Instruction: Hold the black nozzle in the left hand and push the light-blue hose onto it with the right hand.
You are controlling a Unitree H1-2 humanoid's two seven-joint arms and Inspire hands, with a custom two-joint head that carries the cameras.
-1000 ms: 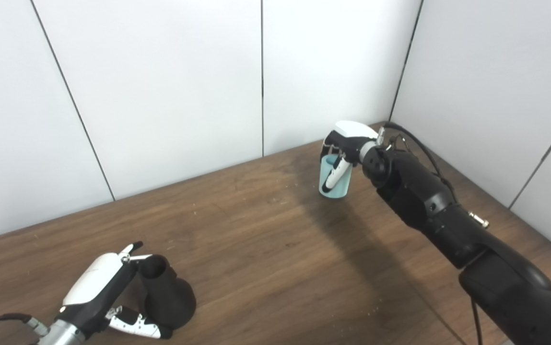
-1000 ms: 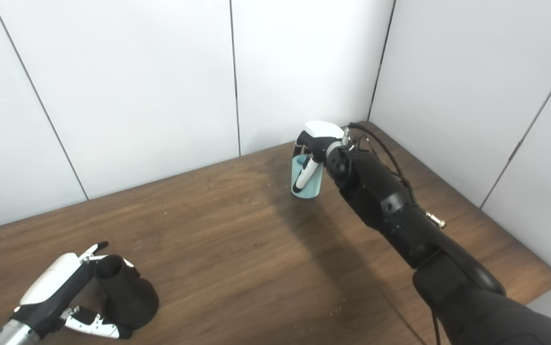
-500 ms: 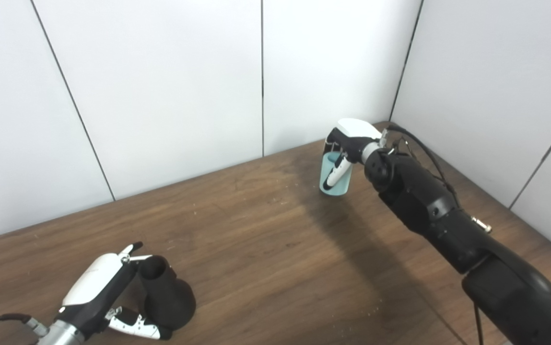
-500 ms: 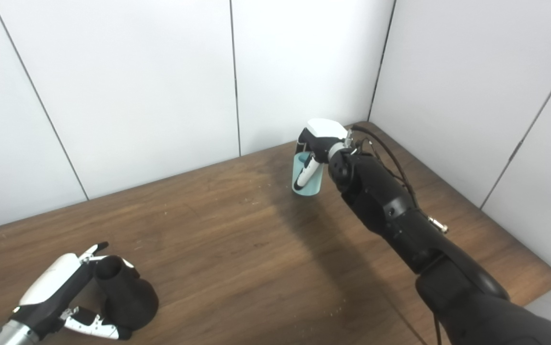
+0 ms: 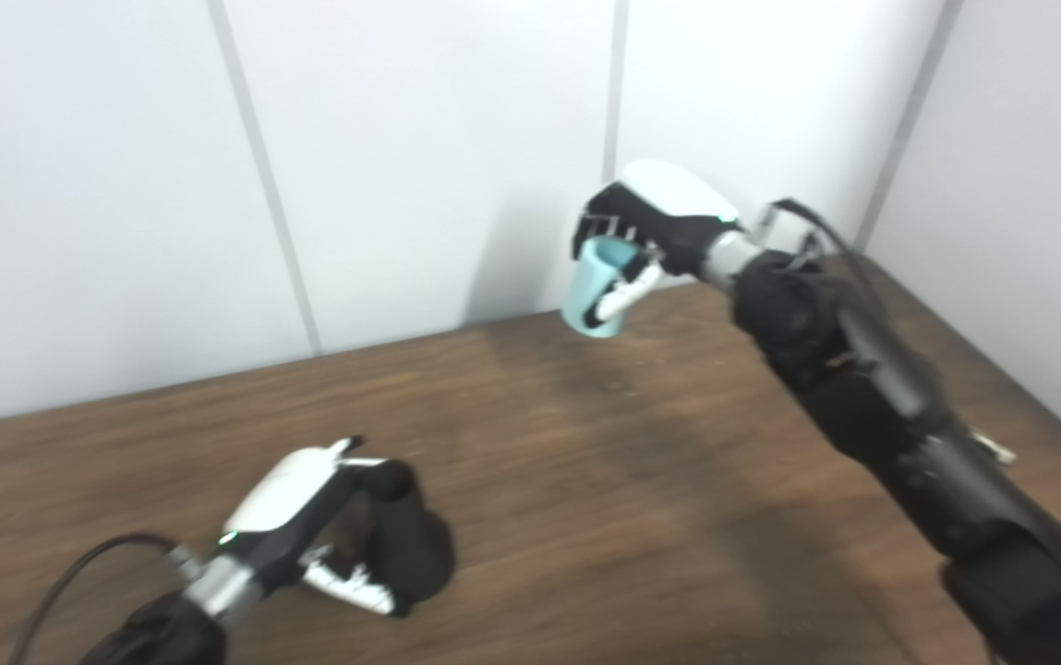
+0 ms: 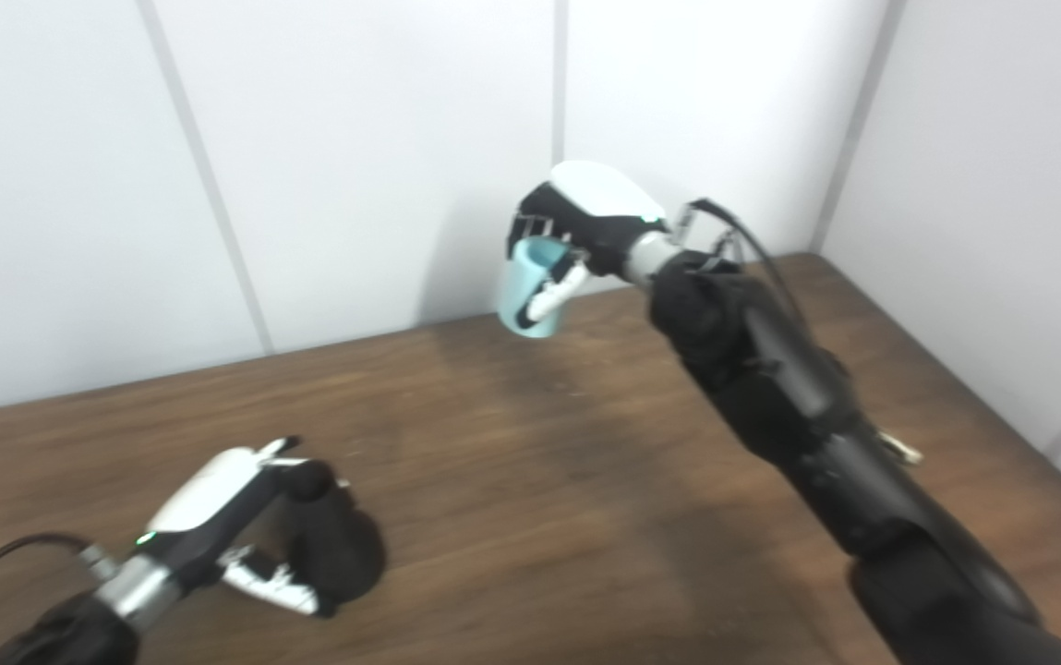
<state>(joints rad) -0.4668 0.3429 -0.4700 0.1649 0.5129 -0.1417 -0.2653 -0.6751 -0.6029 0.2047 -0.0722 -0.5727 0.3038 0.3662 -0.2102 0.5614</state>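
Nearest, at the lower left, the left hand (image 5: 295, 517) wraps the black nozzle (image 5: 401, 545), fingers curled round its body and thumb under it; the nozzle appears to rest on the wooden table (image 5: 585, 480), its narrower open end pointing up and away from the robot. It reads as matte, dark, probably rubber or plastic, flaring from a round neck to a broad bulbous base, though the pictures are blurred and finer detail is lost. The table is dark brown with long grain streaks and a dull sheen. Farther back and well apart from the nozzle, the right hand (image 6: 576, 231) is closed on the hose (image 6: 525, 296), holding it clear above the table near the white panelled wall (image 5: 401, 166). The hose is a short, smooth, pale blue-green tube with an open round mouth at the top, tilted, its lower end free below the fingers; it looks slightly pliant. As I judge it, both parts are gripped and the step in hand is the carry that brings the hose across to the nozzle. Next, the hose's lower opening must be lined up with the nozzle's neck, the nozzle held steady, then pushed on along that axis.
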